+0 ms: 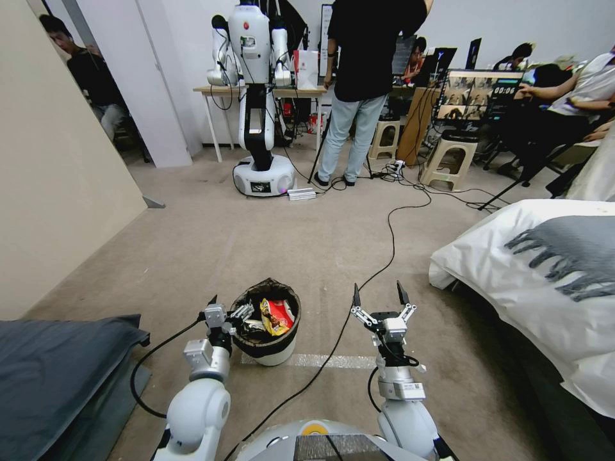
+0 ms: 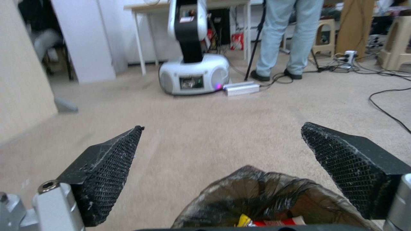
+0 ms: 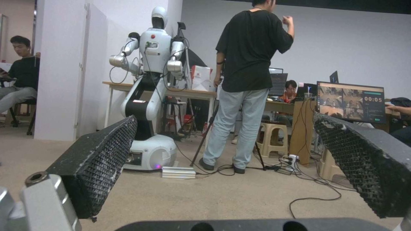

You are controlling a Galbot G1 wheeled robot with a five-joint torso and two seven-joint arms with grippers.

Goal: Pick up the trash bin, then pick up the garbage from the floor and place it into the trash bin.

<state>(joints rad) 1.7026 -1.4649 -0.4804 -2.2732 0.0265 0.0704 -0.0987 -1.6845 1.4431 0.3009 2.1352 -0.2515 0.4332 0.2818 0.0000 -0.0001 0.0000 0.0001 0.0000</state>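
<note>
One trash bin (image 1: 266, 326), a small white bucket with a black liner folded over its rim, stands on the beige carpet (image 1: 256, 237) at about 11 o'clock from the robot's base, close in. Garbage (image 1: 277, 315) already lies inside: a yellow snack wrapper and a red-and-white crushed carton, with something pale beside them. No loose litter shows on the visible floor, so collection looks largely finished, as far as these views reach; the bin itself sits on the floor, not lifted. Left gripper (image 1: 225, 308) is at the bin's rim on its 9 o'clock side, fingers spread wide; in the left wrist view the liner's crumpled edge (image 2: 261, 189) sits low between the two black pads (image 2: 109, 166), neither visibly touching it. Likely a release or an approach, cannot tell which. Right gripper (image 1: 380, 296) is held forward at about 1 o'clock, well apart from the bin, fingers wide apart, holding nothing, aimed level across the room. A black cable (image 1: 384, 256) runs across the carpet between bin and right arm. White-covered bed (image 1: 544, 282) at 3 o'clock, dark grey cushion (image 1: 57, 365) at 9 o'clock.
</note>
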